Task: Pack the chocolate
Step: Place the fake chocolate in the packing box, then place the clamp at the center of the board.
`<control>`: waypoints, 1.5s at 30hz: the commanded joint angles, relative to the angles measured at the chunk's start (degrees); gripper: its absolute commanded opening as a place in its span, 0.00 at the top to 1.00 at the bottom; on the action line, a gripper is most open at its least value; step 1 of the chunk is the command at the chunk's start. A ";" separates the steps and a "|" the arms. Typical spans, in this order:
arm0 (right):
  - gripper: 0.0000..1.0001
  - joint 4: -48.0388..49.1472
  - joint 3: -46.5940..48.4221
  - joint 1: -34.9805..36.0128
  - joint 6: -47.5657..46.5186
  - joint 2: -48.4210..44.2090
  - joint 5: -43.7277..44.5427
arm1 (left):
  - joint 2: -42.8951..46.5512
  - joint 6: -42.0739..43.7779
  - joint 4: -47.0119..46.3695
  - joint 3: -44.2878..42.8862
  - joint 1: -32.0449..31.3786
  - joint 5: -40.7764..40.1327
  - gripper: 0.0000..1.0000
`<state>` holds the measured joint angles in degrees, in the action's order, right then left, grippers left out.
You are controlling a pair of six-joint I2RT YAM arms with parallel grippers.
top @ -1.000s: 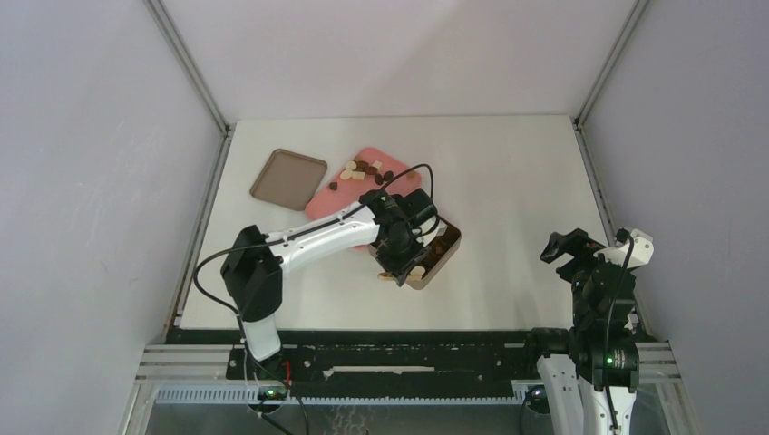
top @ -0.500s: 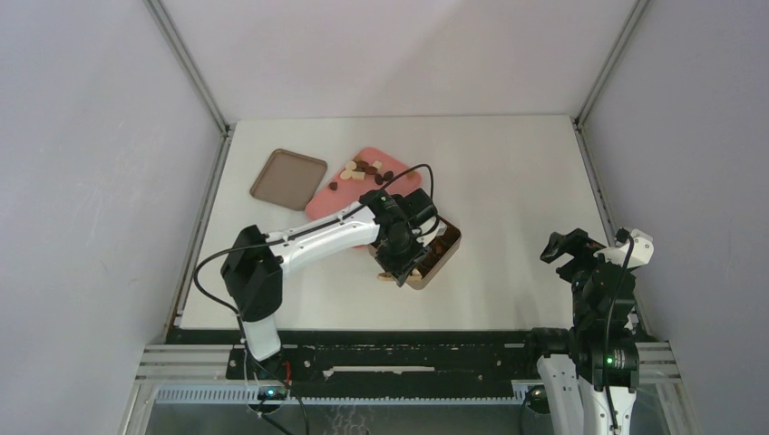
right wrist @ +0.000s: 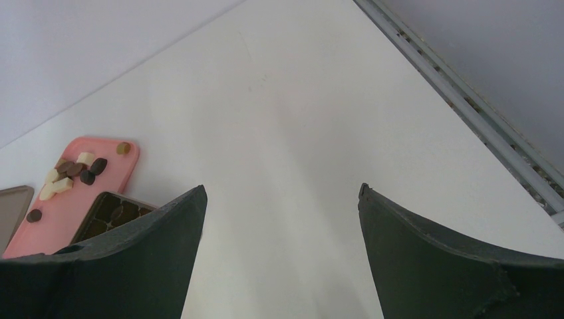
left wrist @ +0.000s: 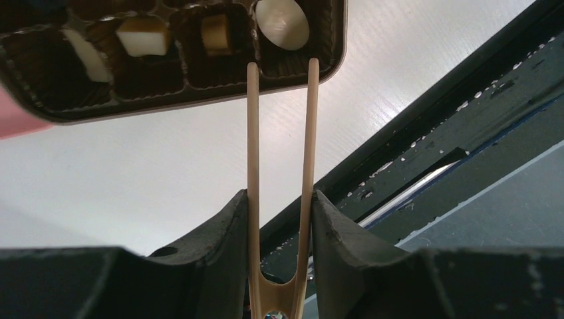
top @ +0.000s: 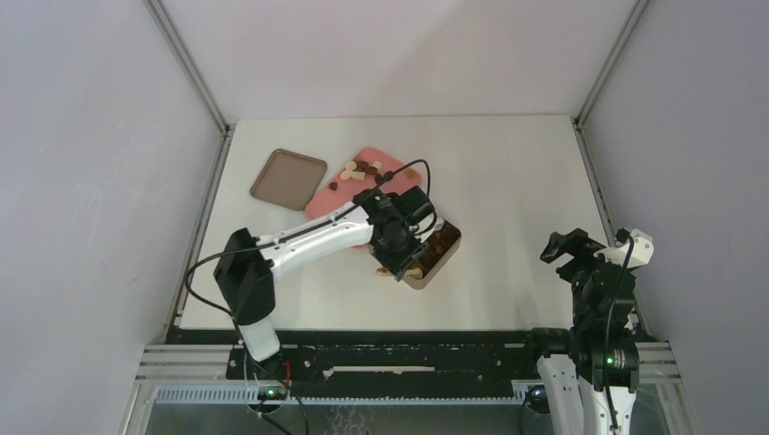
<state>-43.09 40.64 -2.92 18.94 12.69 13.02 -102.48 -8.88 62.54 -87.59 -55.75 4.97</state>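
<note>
While your left gripper (left wrist: 278,219) clamps the thin wooden tongs (left wrist: 252,159), their tips rest at a corner cell of the tan tin (left wrist: 199,101).

Your dark matte fingers (left wrist: 219,239) squeeze the two pale, smooth blades near their joined fork, but the blades stand apart at the far end. The tips end just short of a glossy round cream-white chocolate (left wrist: 282,22) lying in that cell. Neighbouring cells of the dark ribbed insert (left wrist: 153,76) hold a cream block (left wrist: 141,36) and a tan block-shaped piece (left wrist: 216,33). More chocolates (right wrist: 72,171), dark brown and cream, lie loose on the rounded pink tray (right wrist: 113,176) just beyond the tin. Your right gripper (right wrist: 282,226) hangs with its jaws spread wide over the white table (right wrist: 279,119).
</note>
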 commanded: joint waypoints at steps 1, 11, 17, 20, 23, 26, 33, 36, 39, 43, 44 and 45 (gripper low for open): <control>0.07 1.77 -0.04 0.46 -0.30 -0.46 0.12 | 8.76 -2.66 -3.71 2.10 0.82 -4.57 0.60; 0.07 1.99 -0.04 0.54 -0.44 -1.56 -0.49 | 26.72 -10.09 -16.02 19.58 11.61 -15.25 0.61; 0.07 2.57 -0.38 0.80 -0.65 -2.97 -0.94 | 34.70 -13.08 -22.65 31.80 22.15 -20.56 0.60; 0.07 2.94 -0.56 0.96 -0.78 -3.60 -1.66 | 36.17 -14.99 -26.37 37.26 25.95 -23.88 0.59; 0.07 2.93 -0.56 1.33 -0.83 -4.52 -1.53 | 36.59 -17.55 -30.47 42.21 29.69 -23.47 0.58; 0.07 2.93 -0.56 1.78 -0.70 -5.56 -1.17 | 34.72 -19.63 -33.10 44.19 31.71 -24.93 0.57; 0.06 3.15 -0.65 2.74 -0.83 -6.66 -1.07 | 29.31 -25.72 -40.20 48.00 33.24 -28.60 0.56; 0.06 3.06 -0.65 4.46 -0.70 -7.27 -0.89 | 27.32 -27.97 -41.81 48.68 33.25 -28.11 0.52; 0.06 3.01 -0.65 5.23 -0.74 -7.61 -0.76 | 26.19 -29.61 -42.20 49.54 33.32 -27.63 0.45; 0.06 3.10 -0.74 5.55 -0.75 -7.91 -0.62 | 27.83 -30.87 -41.67 49.91 33.46 -27.05 0.29; 0.06 3.10 -0.74 5.71 -0.78 -7.97 -0.62 | 28.77 -31.00 -41.24 49.77 33.57 -27.11 0.25; 0.06 3.03 -0.74 5.85 -0.83 -8.02 -0.58 | 29.71 -31.14 -40.65 49.51 33.72 -27.31 0.22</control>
<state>-42.59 40.01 2.37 18.87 5.30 11.94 -76.27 -37.34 23.11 -38.04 -22.81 -21.26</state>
